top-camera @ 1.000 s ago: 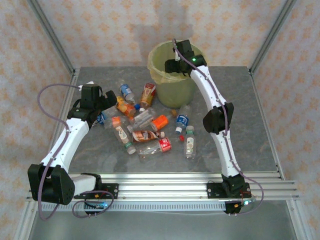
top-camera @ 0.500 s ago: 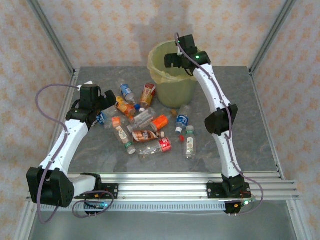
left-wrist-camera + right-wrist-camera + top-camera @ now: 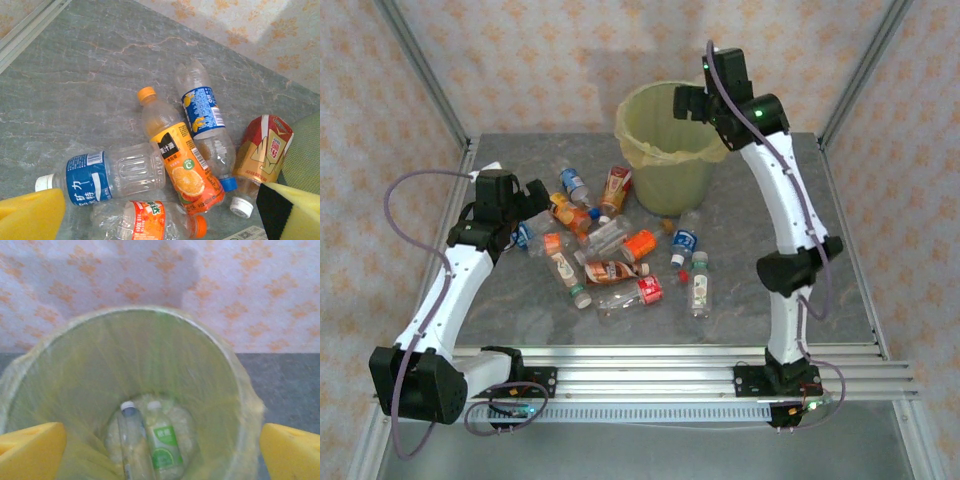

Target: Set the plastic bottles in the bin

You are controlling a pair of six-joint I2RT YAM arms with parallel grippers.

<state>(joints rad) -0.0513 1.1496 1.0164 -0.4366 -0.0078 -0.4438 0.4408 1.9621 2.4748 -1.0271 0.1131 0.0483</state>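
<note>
Several plastic bottles (image 3: pixel 612 255) lie scattered on the grey table in front of the bin (image 3: pixel 665 150). My left gripper (image 3: pixel 527 200) hovers open over the left end of the pile. Below its yellow pads (image 3: pixel 31 216) lie an orange-juice bottle (image 3: pixel 184 167), a blue-labelled bottle (image 3: pixel 101 177) and an orange-labelled one (image 3: pixel 149 220), none touched. My right gripper (image 3: pixel 692 102) hangs open and empty high over the bin's right rim. In the bag-lined bin (image 3: pixel 210 370) a green-labelled bottle (image 3: pixel 163 442) and a clear white-capped bottle (image 3: pixel 131 432) lie at the bottom.
A crushed red-and-gold bottle (image 3: pixel 263 152) and a blue-capped bottle (image 3: pixel 204 115) lie close to the bin's wall. More bottles (image 3: pixel 698 280) lie right of the pile. Metal frame posts (image 3: pixel 425 75) stand at the table's back corners.
The right arm has lifted up and to the right from inside the bin's mouth, its jaws widening. The left arm has barely shifted.
</note>
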